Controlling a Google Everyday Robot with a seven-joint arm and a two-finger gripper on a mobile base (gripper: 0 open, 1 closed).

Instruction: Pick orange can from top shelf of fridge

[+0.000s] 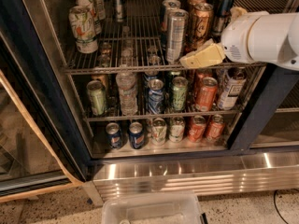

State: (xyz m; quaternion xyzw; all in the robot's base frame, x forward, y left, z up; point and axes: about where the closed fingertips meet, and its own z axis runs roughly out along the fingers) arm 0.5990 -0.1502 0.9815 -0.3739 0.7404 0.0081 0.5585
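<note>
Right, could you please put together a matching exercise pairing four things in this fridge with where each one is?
Things:
1. tall slim copper-orange metal can
2. tall plain silver metal can
3. clear plastic water bottle
4. cream-coloured gripper

Places:
A. on the middle wire shelf
B. at the front edge of the grey wire top shelf, before the copper-orange can
C. top shelf, just left of the copper-orange can
D. top shelf, just right of the silver can

Pairs: 1-D, 2-C, 3-A, 4-B
</note>
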